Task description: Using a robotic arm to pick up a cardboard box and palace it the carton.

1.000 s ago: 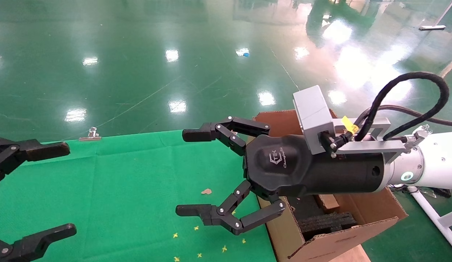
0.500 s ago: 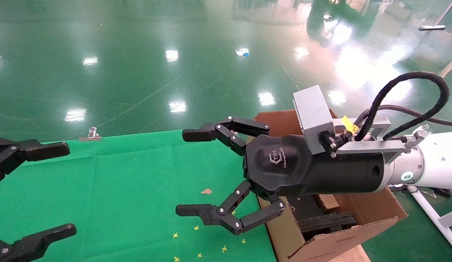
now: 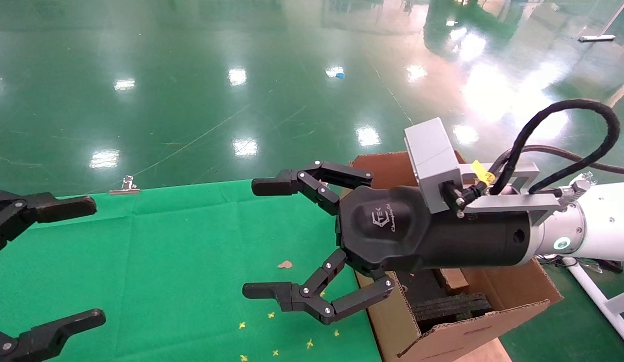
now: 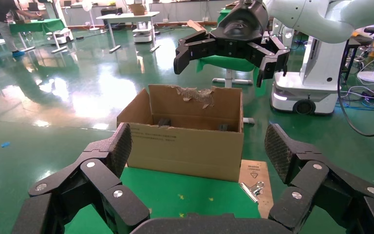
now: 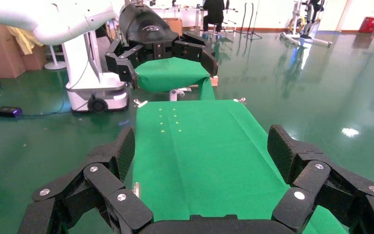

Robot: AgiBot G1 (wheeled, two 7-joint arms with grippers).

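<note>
Both grippers hang spread wide and empty over the green cloth [image 3: 166, 261]. Taking the carton [image 3: 472, 322] as the landmark, the right gripper [image 3: 261, 239] on the white robotic arm [image 3: 593, 226] reaches out from above the carton's open top, its fingers just past the carton's near wall. The left gripper [image 3: 55, 261] waits well apart, at the cloth's far side from the carton. The cardboard box to be picked up cannot be made out in these views, so its direction and long axis cannot be told; the right arm sits nearer the carton.
</note>
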